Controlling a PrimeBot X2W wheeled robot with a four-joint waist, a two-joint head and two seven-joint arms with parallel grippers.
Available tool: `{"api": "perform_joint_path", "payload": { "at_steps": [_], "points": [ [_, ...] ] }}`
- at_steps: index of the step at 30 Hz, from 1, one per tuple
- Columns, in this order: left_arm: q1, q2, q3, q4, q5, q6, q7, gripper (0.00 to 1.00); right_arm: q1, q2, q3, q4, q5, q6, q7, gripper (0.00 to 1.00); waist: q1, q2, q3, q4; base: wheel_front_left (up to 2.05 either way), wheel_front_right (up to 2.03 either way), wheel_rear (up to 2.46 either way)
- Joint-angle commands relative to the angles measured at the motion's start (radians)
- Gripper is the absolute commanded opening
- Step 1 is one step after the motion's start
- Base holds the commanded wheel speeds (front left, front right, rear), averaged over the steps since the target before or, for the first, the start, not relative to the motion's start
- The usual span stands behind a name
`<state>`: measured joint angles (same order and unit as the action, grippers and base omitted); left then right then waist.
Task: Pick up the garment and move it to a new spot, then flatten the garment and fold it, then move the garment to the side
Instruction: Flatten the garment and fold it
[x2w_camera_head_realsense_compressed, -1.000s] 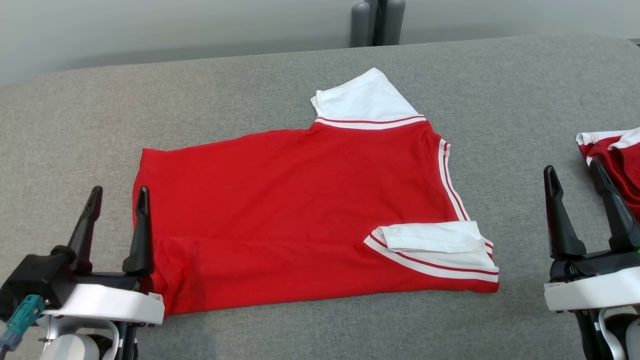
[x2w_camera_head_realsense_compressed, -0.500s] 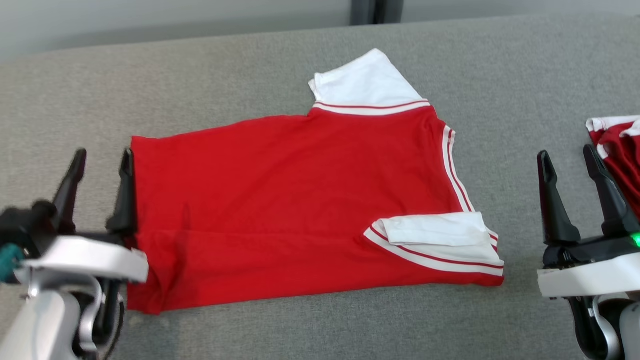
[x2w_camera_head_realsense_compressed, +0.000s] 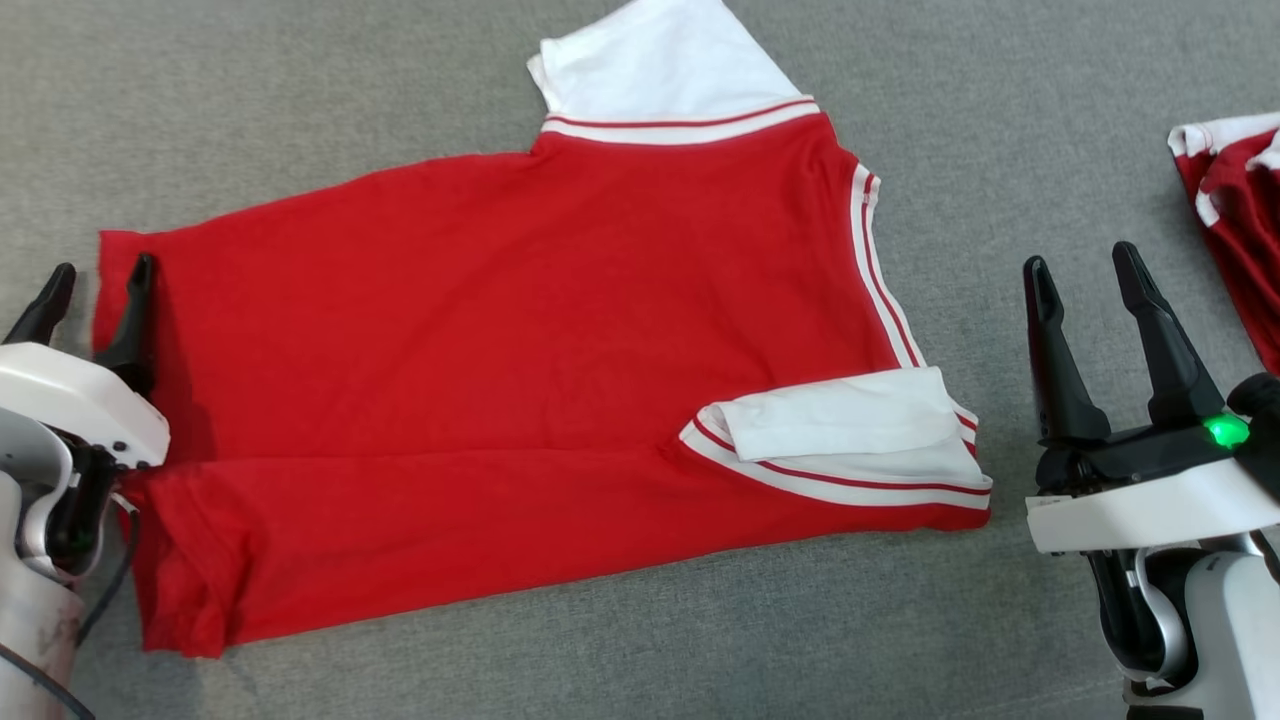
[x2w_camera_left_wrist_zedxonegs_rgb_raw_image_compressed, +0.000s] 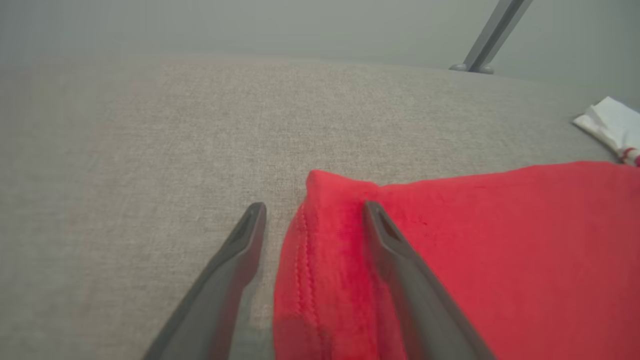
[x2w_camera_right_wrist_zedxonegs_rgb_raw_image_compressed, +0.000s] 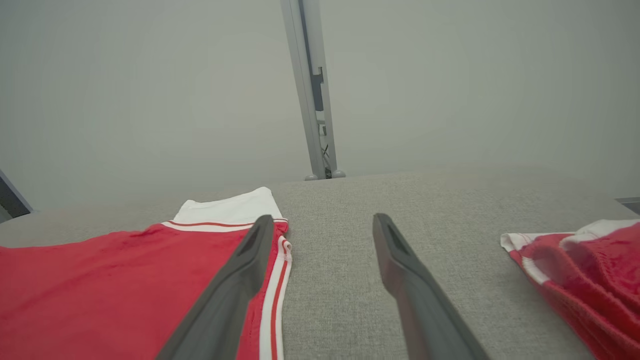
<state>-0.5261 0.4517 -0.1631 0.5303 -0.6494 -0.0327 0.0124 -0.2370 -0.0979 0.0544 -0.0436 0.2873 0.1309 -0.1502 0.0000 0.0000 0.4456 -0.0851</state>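
Garment (x2w_camera_head_realsense_compressed: 520, 330) lies flat, part-folded; we judge further folds and side transfer remain, with left gripper (x2w_camera_head_realsense_compressed: 103, 268) at 9 o'clock and right gripper (x2w_camera_head_realsense_compressed: 1078, 258) at 3 o'clock both spread apart.

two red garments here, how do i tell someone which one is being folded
On the grey fabric table, look to the middle, where a large red shirt lies spread flat with a white sleeve pointing away from the robot. Unlike the red and white garment bunched at the right edge, it is smoothed out and its near sleeve is folded over.
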Motion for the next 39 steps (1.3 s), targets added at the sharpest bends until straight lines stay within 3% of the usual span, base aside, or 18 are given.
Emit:
{"api": "perform_joint_path", "payload": {
  "at_steps": [1, 3, 4, 6, 11, 17, 27, 39],
  "points": [
    [-0.031, 0.008, -0.001, 0.027, -0.008, -0.017, -0.001, 1.0, -0.015, -0.008, 0.0, 0.009, 0.001, 0.0, -0.009, 1.0, 0.0, 0.0, 0.021, -0.013, 0.0, 0.0, 0.0],
    [-0.056, 0.006, -0.008, 0.075, -0.013, -0.035, 0.002, 1.0, -0.029, -0.015, 0.0, 0.018, 0.0, 0.0, -0.013, 1.0, 0.0, 0.0, 0.027, -0.014, 0.0, 0.0, 0.0],
    [-0.067, 0.004, -0.014, 0.095, -0.016, -0.044, 0.002, 0.52, -0.035, -0.019, -0.001, 0.024, 0.002, 0.0, -0.013, 1.0, 0.0, 0.0, 0.03, -0.014, 0.0, 0.0, 0.0],
    [-0.081, -0.004, -0.022, 0.128, -0.023, -0.058, -0.001, 0.0, -0.054, -0.029, -0.007, 0.035, 0.007, 0.0, -0.011, 1.0, 0.0, 0.0, 0.034, -0.014, 0.0, 0.0, 0.0],
    [-0.136, -0.022, -0.043, 0.173, -0.025, -0.078, -0.038, 0.0, -0.174, -0.109, -0.084, 0.086, 0.02, 0.0, 0.003, 1.0, 0.0, 0.0, 0.044, 0.003, 0.0, 0.0, 0.0],
    [-0.221, -0.068, -0.096, 0.172, -0.009, -0.088, -0.059, 0.0, -0.397, -0.227, -0.115, 0.238, 0.065, 0.0, 0.063, 1.0, 0.0, 0.0, 0.078, 0.092, 0.0, 0.0, 0.0],
    [-0.352, -0.179, -0.222, 0.217, 0.008, -0.097, -0.084, 0.0, -0.759, -0.273, 0.121, 0.604, 0.12, 0.0, 0.157, 1.0, 0.0, 0.0, 0.142, 0.256, 0.0, 0.0, 0.0],
    [-0.445, -0.241, -0.362, 0.221, -0.086, -0.098, -0.13, 0.0, -1.008, -0.275, 0.379, 0.915, 0.189, 0.0, 0.245, 1.0, 0.0, 0.0, 0.211, 0.36, 0.0, 0.0, 0.0]
  ]
}}
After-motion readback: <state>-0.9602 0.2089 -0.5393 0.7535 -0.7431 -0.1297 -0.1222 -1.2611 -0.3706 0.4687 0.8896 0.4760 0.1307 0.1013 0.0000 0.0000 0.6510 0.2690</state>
